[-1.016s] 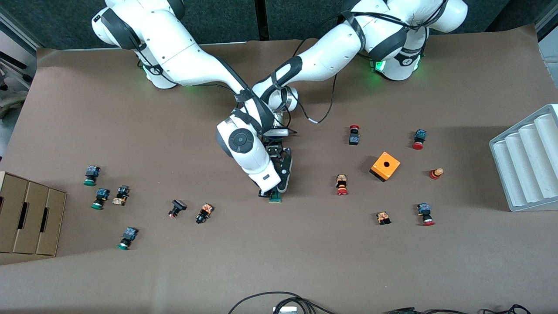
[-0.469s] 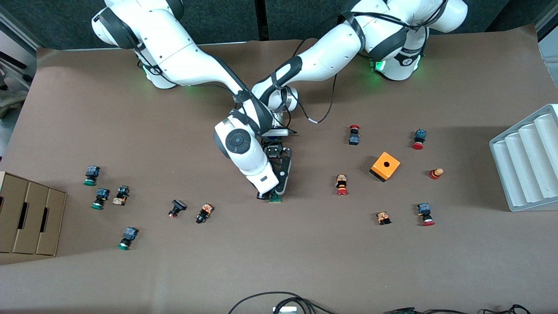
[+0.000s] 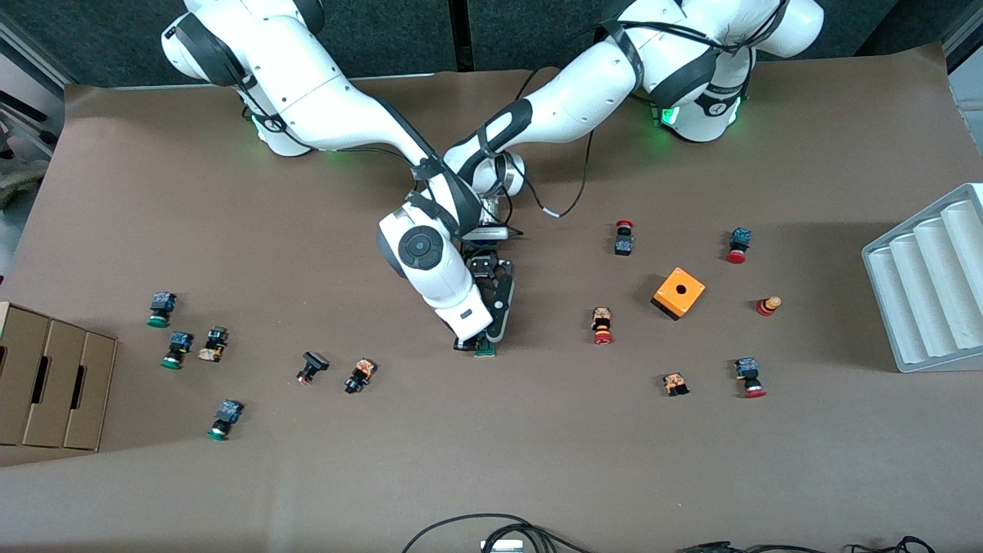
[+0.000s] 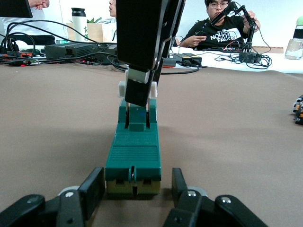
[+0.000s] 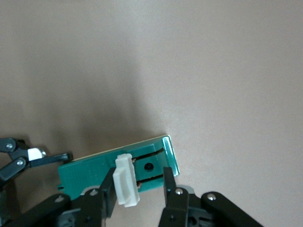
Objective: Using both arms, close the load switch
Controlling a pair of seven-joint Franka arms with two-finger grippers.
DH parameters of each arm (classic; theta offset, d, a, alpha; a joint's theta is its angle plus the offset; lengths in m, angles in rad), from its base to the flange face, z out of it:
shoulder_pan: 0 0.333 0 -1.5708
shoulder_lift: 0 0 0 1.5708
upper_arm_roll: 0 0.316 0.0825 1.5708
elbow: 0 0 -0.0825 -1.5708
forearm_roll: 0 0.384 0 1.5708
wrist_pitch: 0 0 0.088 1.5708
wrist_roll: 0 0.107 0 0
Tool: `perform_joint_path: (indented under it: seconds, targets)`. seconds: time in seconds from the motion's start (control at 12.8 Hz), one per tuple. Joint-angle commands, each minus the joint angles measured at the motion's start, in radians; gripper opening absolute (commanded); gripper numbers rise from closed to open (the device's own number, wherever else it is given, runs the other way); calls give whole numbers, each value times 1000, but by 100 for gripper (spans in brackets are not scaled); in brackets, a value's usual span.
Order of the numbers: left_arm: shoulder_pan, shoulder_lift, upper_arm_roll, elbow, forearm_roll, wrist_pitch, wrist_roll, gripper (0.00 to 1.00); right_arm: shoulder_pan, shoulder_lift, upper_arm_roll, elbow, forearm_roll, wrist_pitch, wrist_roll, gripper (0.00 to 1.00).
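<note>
On the brown bench [image 3: 491, 476], about midway between the two arms' ends, the green load switch [image 3: 485, 351] lies flat, and both arms reach down to it. The right end effector [image 3: 469, 343] is over the switch's end nearer the front camera; the left end effector [image 3: 493, 336] meets it just beside, from the bases' side. Small push buttons lie scattered toward both ends of the bench. The orange box [image 3: 679, 293] sits well apart toward the left arm's end, near a grey ridged tray [image 3: 925, 288]. A cardboard box [image 3: 54, 384] sits at the right arm's end.

In the left wrist view, the left end effector's fingers [image 4: 93, 190] are apart at the two sides of the switch's near end – not gripping the green body [image 4: 134, 158]. At the switch's other end the right end effector's black finger [image 4: 141, 90] comes down onto the white sliding piece [image 4: 122, 89].

In the right wrist view, the right end effector [image 5: 137, 188] straddles the switch [image 5: 90, 169] with its fingers [image 5: 168, 189] apart – not clamped. The white sliding piece [image 5: 127, 187] rests against one finger, with a gap to the other. A fingertip of the left end effector [image 5: 47, 158] touches the switch's end away from the white piece.
</note>
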Motion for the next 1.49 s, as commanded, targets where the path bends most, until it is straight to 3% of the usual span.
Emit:
perform_joint_path:
  seconds: [0.0, 1.41]
  targets:
    - [-15, 34, 10, 31, 12, -11, -23, 65, 1, -1, -1, 5, -4, 23, 3, 41]
    - [-15, 34, 9, 31, 12, -11, -21, 65, -3, 22, -1, 26, 2, 78, 6, 37]
